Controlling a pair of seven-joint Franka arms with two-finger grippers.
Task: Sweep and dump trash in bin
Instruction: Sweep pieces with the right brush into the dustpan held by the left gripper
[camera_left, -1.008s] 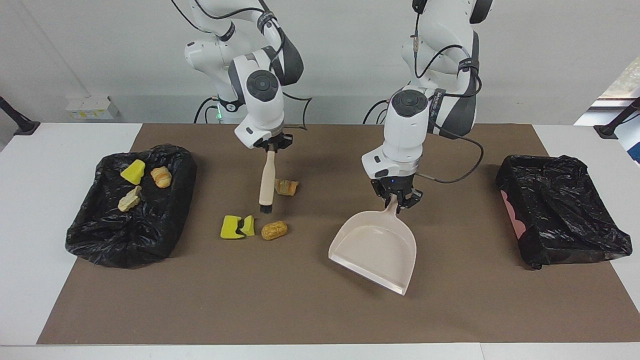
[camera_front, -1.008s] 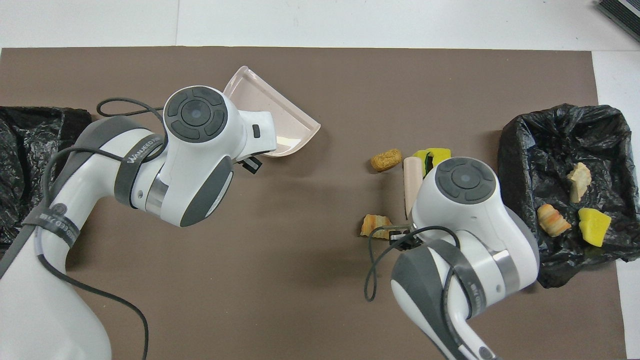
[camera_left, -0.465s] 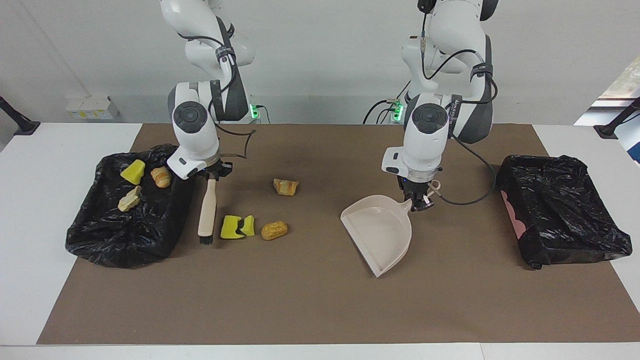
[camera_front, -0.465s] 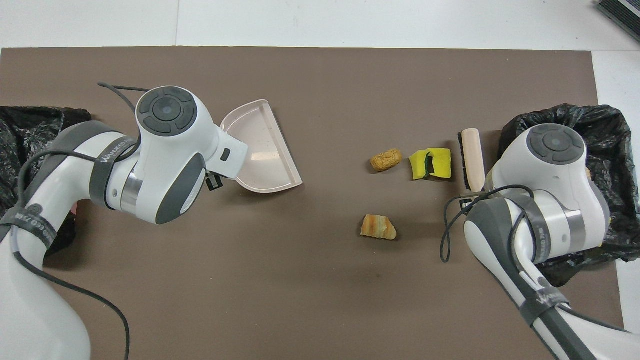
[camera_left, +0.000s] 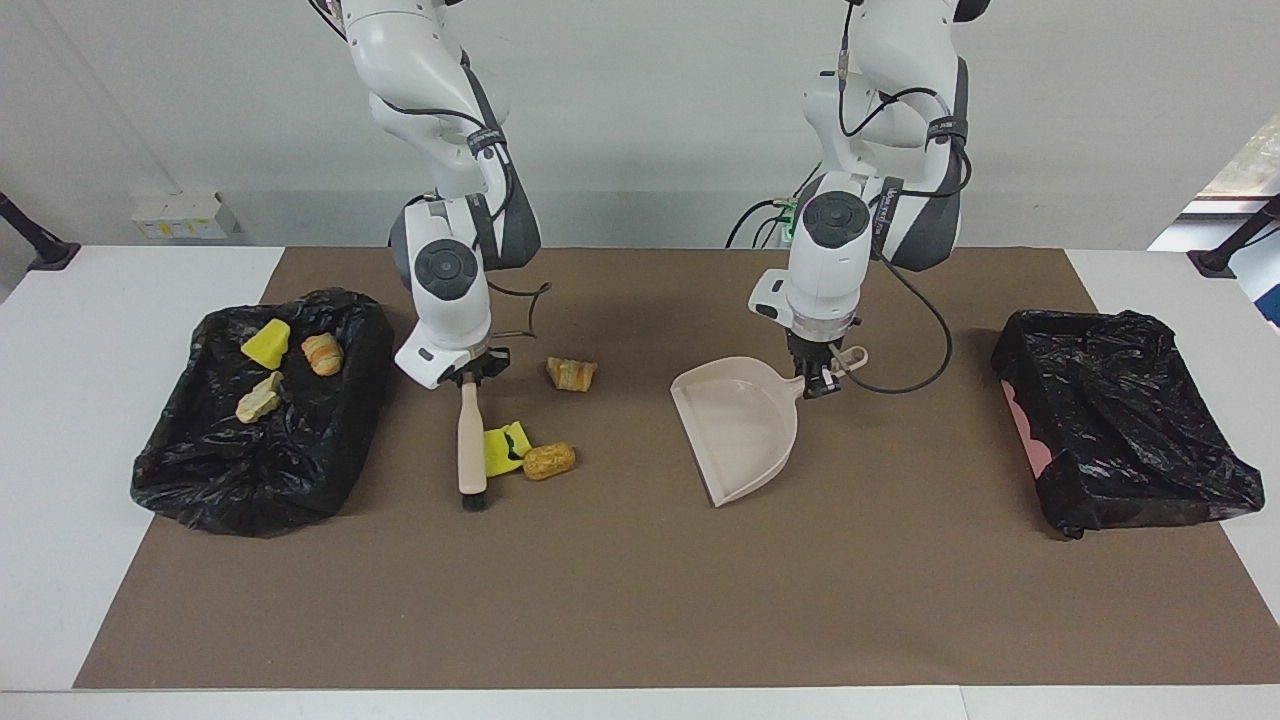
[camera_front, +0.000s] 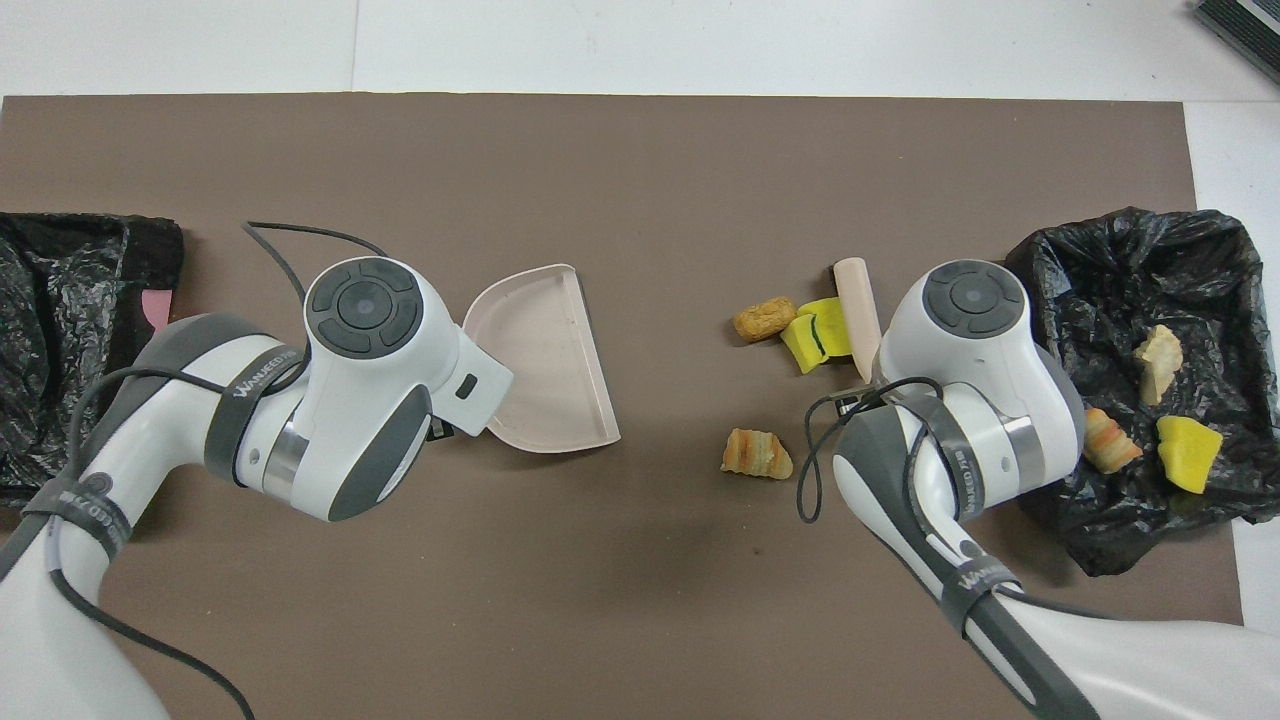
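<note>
Right gripper (camera_left: 470, 378) pinches brush (camera_left: 470, 442), seemingly touching yellow trash (camera_left: 505, 447); left gripper (camera_left: 822, 384) pinches dustpan (camera_left: 740, 425).

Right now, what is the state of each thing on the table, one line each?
Brush: held by right gripper, bristles down against yellow pieces.
Dustpan: held by left gripper, on mat.
Brown lump: on mat, touching yellow pieces.
Bread bit: loose on mat.
Bin at right arm's end: holds three lumps.
Other bin: no trash visible.
</note>
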